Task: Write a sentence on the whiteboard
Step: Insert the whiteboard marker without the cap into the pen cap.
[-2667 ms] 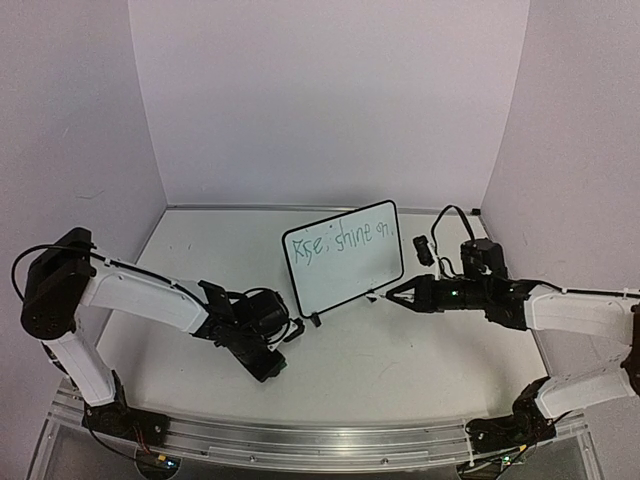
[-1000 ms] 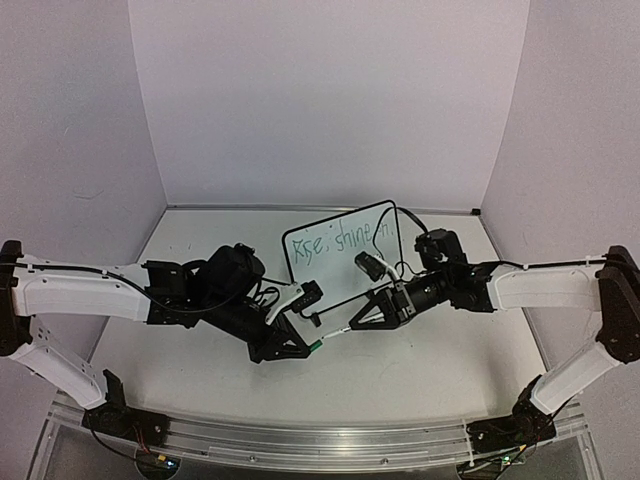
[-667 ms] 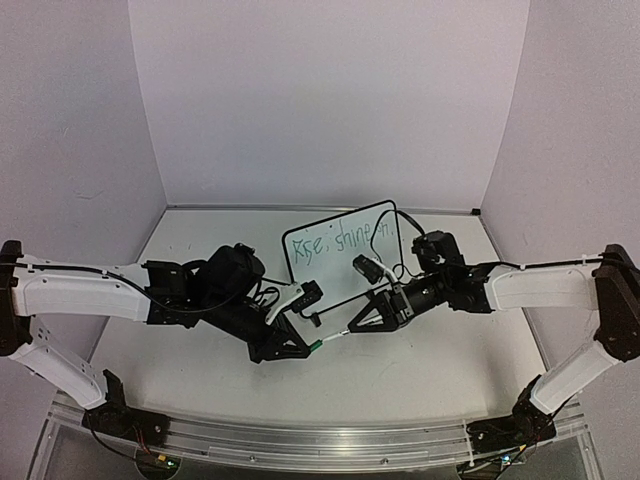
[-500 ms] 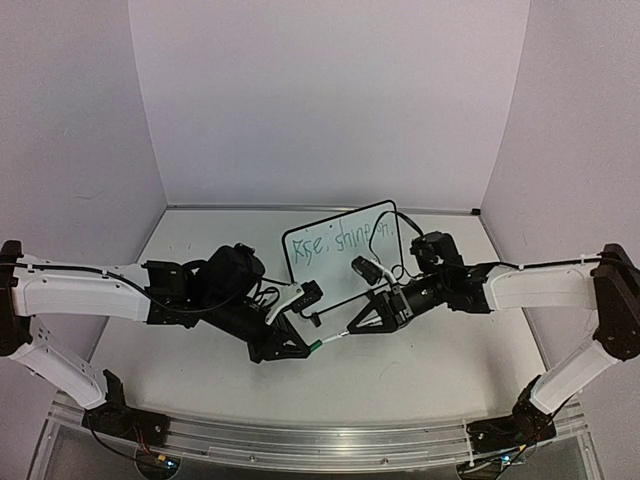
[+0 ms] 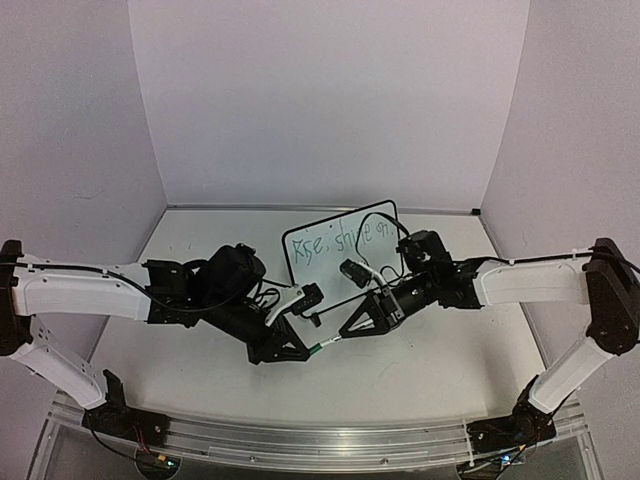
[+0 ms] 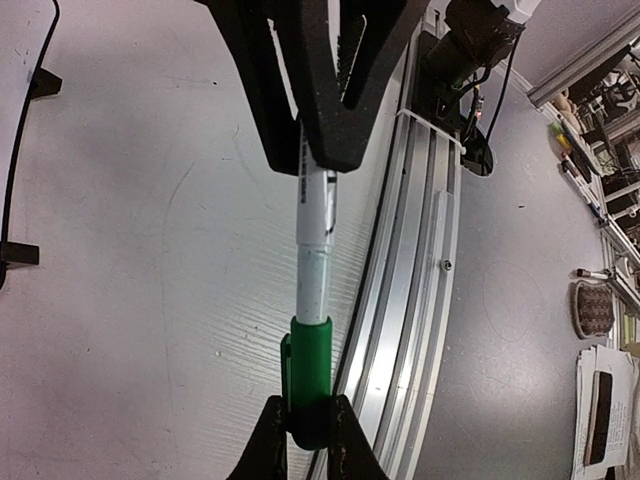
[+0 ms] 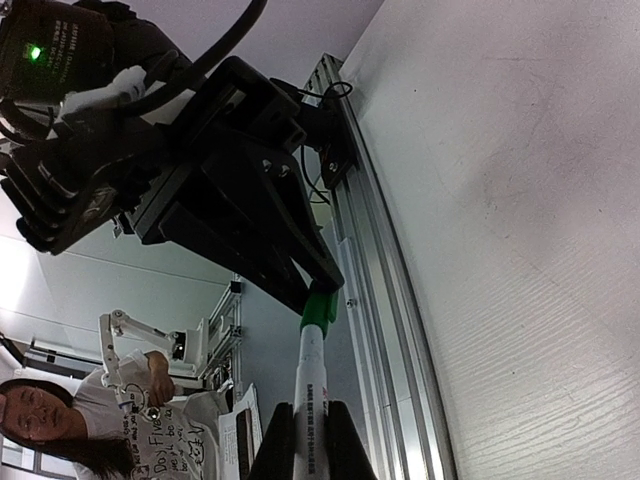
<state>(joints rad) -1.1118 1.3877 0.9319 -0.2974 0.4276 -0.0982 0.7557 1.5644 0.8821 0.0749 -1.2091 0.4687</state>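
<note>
The whiteboard (image 5: 345, 258) stands upright on its feet at the back middle, with the green sentence (image 5: 340, 243) written along its top. In front of it a white marker pen (image 5: 328, 343) with a green cap (image 5: 312, 350) spans between both grippers above the table. My left gripper (image 5: 300, 352) is shut on the green cap (image 6: 309, 390). My right gripper (image 5: 350, 330) is shut on the white barrel (image 7: 310, 420). The cap sits on the pen's tip end (image 7: 318, 310).
An aluminium rail (image 5: 300, 440) runs along the table's near edge. White walls close the back and both sides. Both arms meet in front of the whiteboard, left arm (image 5: 120, 290) from the left, right arm (image 5: 520, 285) from the right.
The right gripper carried the pen from the whiteboard's lower edge left to the left gripper, which rose to meet it. In the last second the pen pushed further into the cap.
</note>
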